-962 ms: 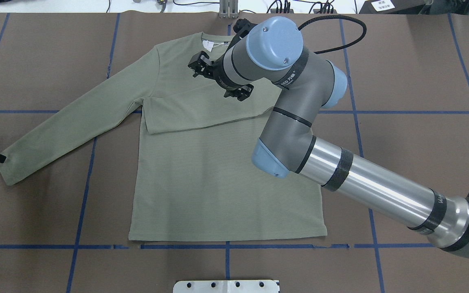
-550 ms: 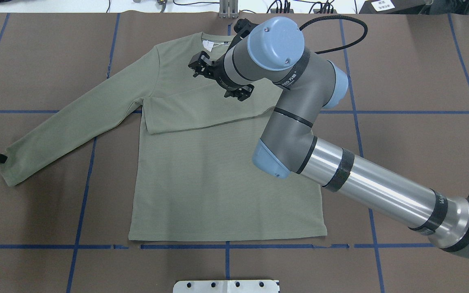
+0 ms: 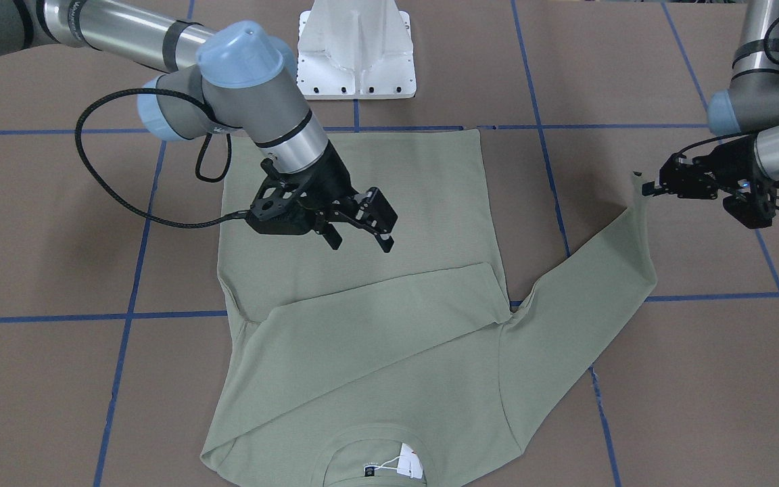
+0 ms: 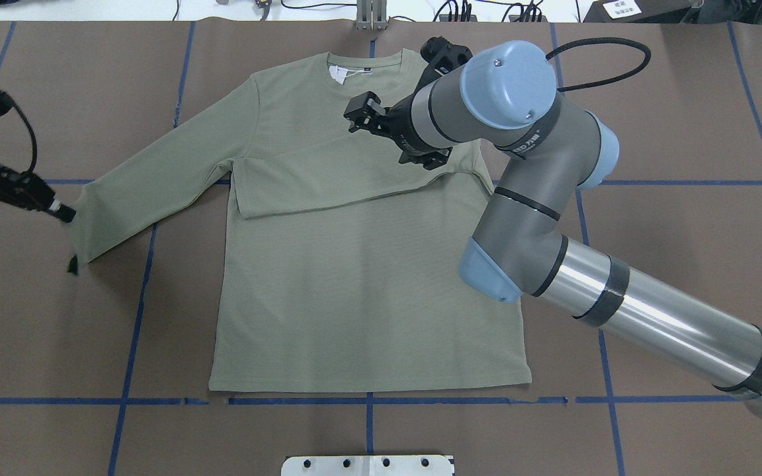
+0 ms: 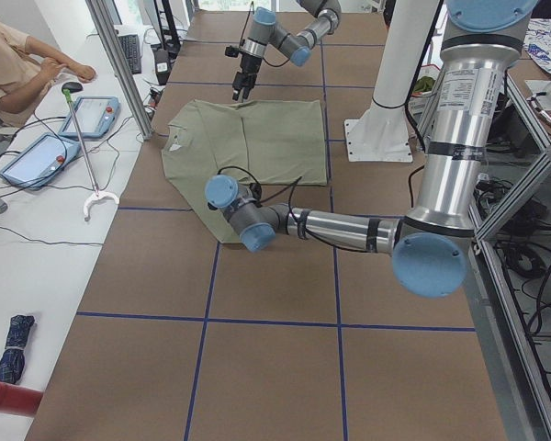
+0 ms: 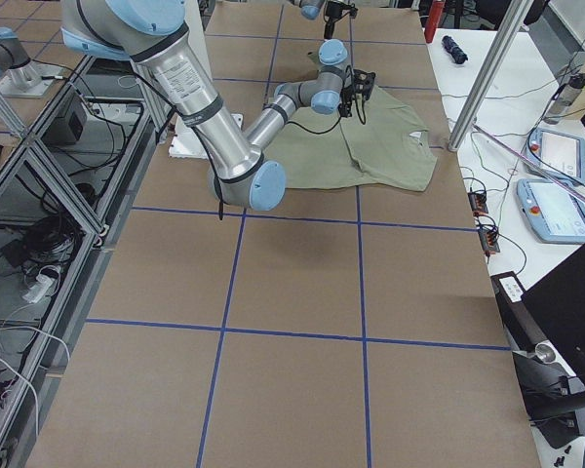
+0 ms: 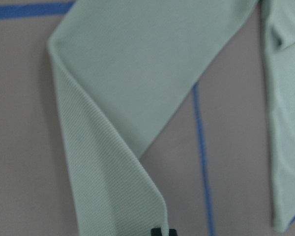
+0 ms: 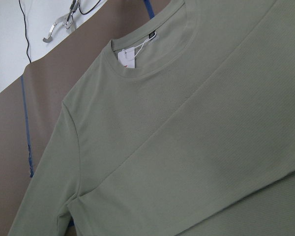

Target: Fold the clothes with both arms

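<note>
The sage-green shirt (image 4: 354, 297) lies flat on the brown table (image 4: 672, 99). The left gripper (image 3: 648, 187) is closed on the shirt, pinching the corner of the cuff (image 3: 637, 178) so that it stands up off the table right at the tips. From that grip the left sleeve (image 4: 156, 172) runs away from the gripper, sagging back onto the table on its way to the shoulder (in the left wrist view the sleeve end lies doubled over on itself just ahead of the fingertips).

The right gripper (image 3: 360, 238) hangs above the shirt's body with its fingers spread and nothing between them. Below and ahead of it the other sleeve (image 4: 328, 178) lies folded across the chest. Farther out past its fingertips are the neckline and the white hang tag (image 3: 411, 465). The hem lies back behind its wrist.
</note>
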You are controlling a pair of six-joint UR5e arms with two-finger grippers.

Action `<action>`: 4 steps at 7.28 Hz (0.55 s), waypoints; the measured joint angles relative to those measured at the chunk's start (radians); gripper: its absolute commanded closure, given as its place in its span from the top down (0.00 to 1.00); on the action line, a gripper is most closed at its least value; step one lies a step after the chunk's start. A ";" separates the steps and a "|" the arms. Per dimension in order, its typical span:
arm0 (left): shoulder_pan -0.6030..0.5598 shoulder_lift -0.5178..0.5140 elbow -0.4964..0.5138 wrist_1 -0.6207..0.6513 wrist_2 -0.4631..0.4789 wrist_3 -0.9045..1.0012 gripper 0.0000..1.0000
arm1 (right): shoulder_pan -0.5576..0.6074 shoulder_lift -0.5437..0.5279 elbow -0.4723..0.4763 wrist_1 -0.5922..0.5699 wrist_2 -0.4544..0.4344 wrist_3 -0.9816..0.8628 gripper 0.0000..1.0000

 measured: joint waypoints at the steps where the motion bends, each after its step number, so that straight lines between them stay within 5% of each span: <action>1: 0.000 -0.108 -0.026 -0.001 0.034 -0.154 0.00 | 0.031 -0.039 0.023 0.000 0.005 -0.019 0.99; 3: 0.018 -0.294 -0.037 0.000 0.144 -0.361 0.00 | 0.128 -0.132 0.067 -0.001 0.051 -0.061 0.99; 4: 0.061 -0.408 0.036 0.000 0.238 -0.410 0.00 | 0.185 -0.181 0.073 -0.002 0.092 -0.135 0.99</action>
